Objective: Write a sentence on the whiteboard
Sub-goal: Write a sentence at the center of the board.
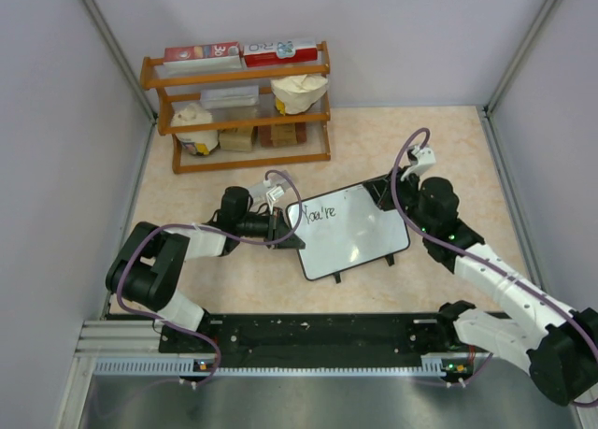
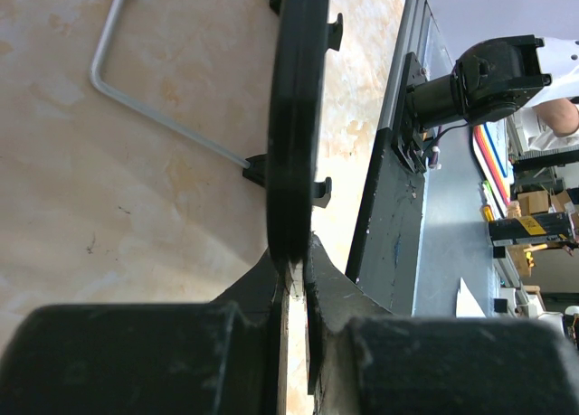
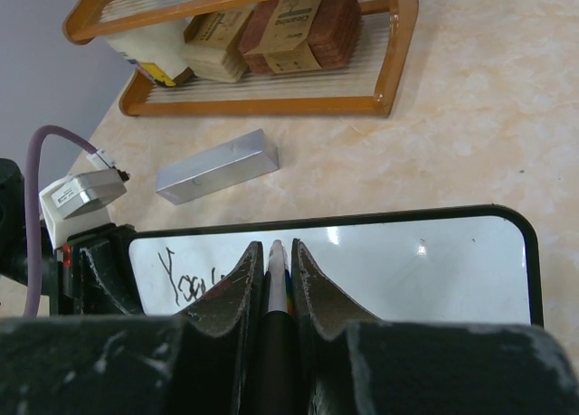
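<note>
The whiteboard (image 1: 353,231) stands propped up askew on the table (image 1: 448,139) between the two arms, in front of their bases. Of the sentence (image 1: 318,214), only the black handwritten "You're" stands in the board's upper left corner. The left gripper (image 2: 297,257) is clamped on the board's black frame at its left edge, fingers pinching it edge-on. The right gripper (image 3: 274,249) is closed around a marker (image 3: 276,275) held over the board's far edge. Just beyond the board lies a silvery block (image 3: 217,166), and further back stands a wooden rack (image 1: 238,107) with packages.
</note>
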Available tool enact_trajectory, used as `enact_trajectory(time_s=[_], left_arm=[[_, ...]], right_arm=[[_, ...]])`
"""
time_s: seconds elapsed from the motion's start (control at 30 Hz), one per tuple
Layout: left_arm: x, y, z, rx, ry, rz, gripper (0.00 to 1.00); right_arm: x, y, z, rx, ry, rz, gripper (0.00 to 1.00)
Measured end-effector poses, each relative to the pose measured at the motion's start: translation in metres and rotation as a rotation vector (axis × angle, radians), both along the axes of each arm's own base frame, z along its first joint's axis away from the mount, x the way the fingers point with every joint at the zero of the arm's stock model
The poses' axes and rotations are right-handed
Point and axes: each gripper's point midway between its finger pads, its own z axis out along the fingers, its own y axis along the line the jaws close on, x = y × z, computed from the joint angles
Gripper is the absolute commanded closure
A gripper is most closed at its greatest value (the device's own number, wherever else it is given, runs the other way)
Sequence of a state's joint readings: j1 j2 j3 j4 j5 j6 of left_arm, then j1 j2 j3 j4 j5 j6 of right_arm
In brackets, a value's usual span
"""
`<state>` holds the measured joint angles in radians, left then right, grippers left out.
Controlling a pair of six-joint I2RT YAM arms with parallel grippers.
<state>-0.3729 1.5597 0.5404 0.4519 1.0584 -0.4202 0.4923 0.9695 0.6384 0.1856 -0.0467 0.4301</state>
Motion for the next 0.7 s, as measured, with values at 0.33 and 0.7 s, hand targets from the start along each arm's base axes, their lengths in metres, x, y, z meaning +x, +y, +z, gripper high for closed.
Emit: enact_trajectory(time_s=[0.33, 0.7], left_arm=[[0.0, 0.0, 0.0, 0.0, 0.0, 0.0, 1.0], [0.0, 0.0, 0.0, 0.0, 0.0, 0.0, 1.0]], right_arm=[[0.006, 0.003, -0.005, -0.011, 0.02, -0.003, 1.0], [0.006, 0.003, -0.014, -0.025, 0.045, -0.003, 1.0]])
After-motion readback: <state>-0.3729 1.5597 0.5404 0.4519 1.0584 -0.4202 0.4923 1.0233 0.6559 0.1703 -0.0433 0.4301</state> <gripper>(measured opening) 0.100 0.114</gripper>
